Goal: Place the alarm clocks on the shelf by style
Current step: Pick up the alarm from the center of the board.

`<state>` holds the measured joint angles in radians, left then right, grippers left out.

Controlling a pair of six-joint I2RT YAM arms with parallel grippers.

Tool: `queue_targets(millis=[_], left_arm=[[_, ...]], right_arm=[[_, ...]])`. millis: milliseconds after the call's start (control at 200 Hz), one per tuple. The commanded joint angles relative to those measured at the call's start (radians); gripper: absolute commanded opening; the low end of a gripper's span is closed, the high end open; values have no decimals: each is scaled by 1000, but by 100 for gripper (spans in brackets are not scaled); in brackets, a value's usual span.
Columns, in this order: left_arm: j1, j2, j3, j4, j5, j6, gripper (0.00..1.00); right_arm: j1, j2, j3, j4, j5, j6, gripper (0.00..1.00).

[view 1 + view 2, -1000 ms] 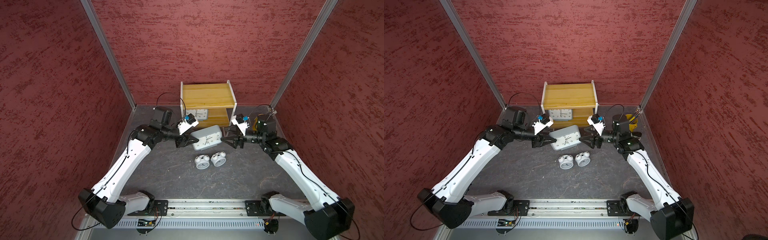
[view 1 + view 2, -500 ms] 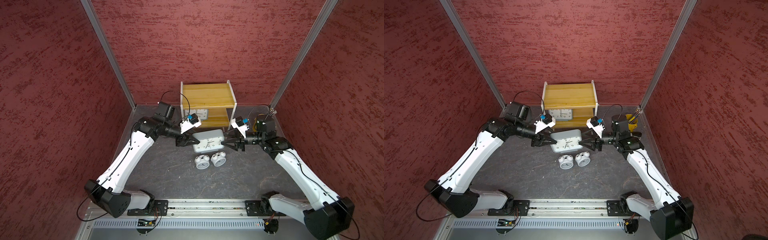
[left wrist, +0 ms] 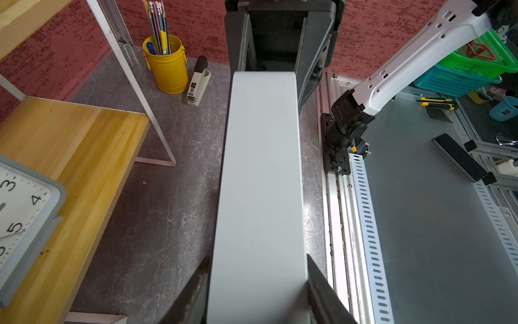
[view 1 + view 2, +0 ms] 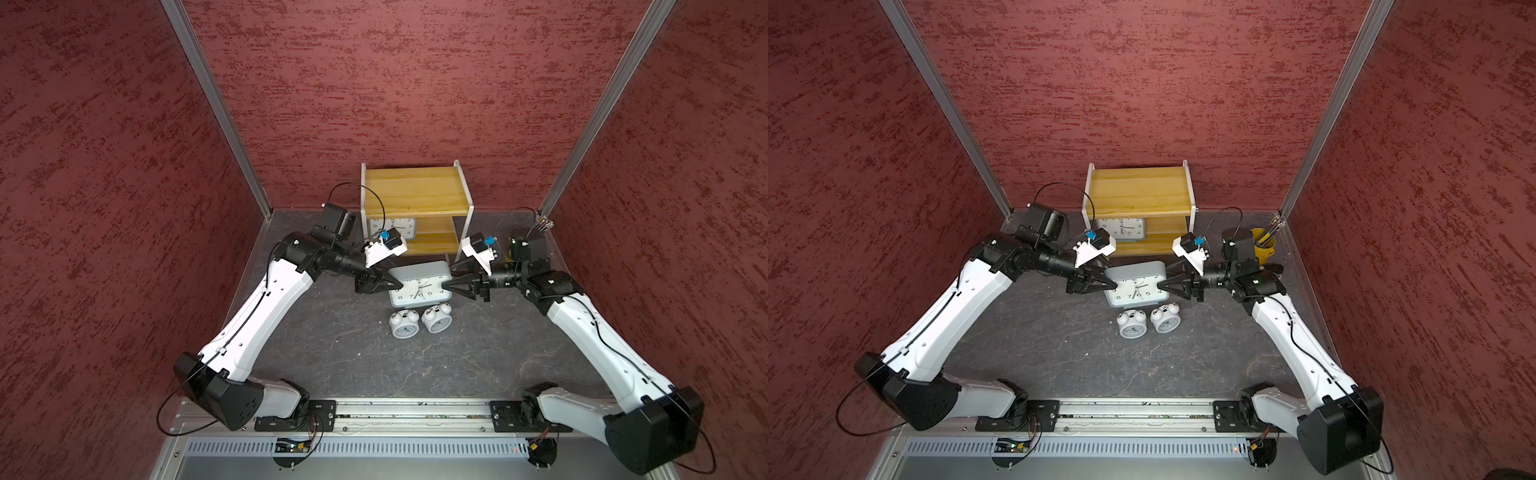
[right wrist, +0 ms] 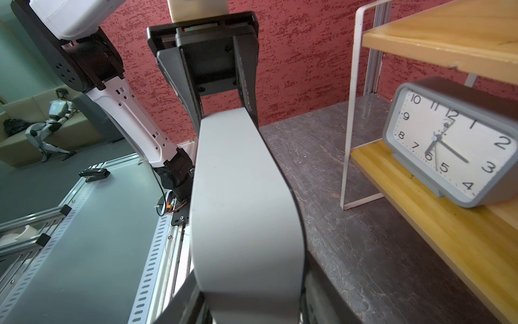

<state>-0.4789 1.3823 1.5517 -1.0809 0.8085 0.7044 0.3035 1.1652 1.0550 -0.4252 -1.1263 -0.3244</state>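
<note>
The grey clock [image 4: 419, 286] hangs in the air just in front of the shelf [image 4: 415, 187], with its dial turned to the front and its long side now parallel to the shelf's front edge. A second ago it was tilted, and only the left gripper [image 4: 399, 286] carried it. Since then the right gripper [image 4: 444, 286] has come in from the other side and narrowed its jaws on the clock's free end.

In the left wrist view the left jaws are clenched on the two faces of the grey body. In the right wrist view the right fingers [image 5: 311, 283] also lie against both faces, so I judge that this gripper grasps the clock too, though its closing may not be finished.

For the task this means the clock is held level from both ends and is ready to go in. The second grey clock [image 4: 395, 227] stands on the lower board at one side, with some free place next to it.

The two bell clocks [image 4: 404, 325] stand side by side on the table [image 4: 332, 353], near the held clock, and nobody has touched them yet. The upper board is bare. A pencil cup [image 4: 1263, 248] stands beside the shelf, behind the right arm.
</note>
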Motion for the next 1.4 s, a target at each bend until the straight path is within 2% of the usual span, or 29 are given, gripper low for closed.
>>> queue_targets(millis=[0,110,256,391,541,897,1027,1182,1398], left_arm=[[-24,4,28,69,28,6,39],[-24,6,21,98,-6,-16,46],[-8,-26,-23,205,-76,-92,81],[12,-90,-96,329,-127,-156,94],[48,-165,-166,444,-198,-221,95],[202,-308,-347,712,-336,-417,95],[222,-301,-395,773,-391,-451,95],[223,-250,-415,839,-384,-467,93],[224,-154,-397,933,-451,-497,82]], right_arm=[[-1,4,38,-13,-26,19,24],[-1,-3,43,-15,-11,26,13],[-2,-41,32,41,36,73,8],[-3,-77,30,102,63,124,6],[-4,-101,42,146,118,168,0],[-24,-107,148,251,267,247,0],[-44,-81,232,275,320,285,0],[-82,-50,327,300,367,323,0],[-139,-32,411,298,462,356,0]])
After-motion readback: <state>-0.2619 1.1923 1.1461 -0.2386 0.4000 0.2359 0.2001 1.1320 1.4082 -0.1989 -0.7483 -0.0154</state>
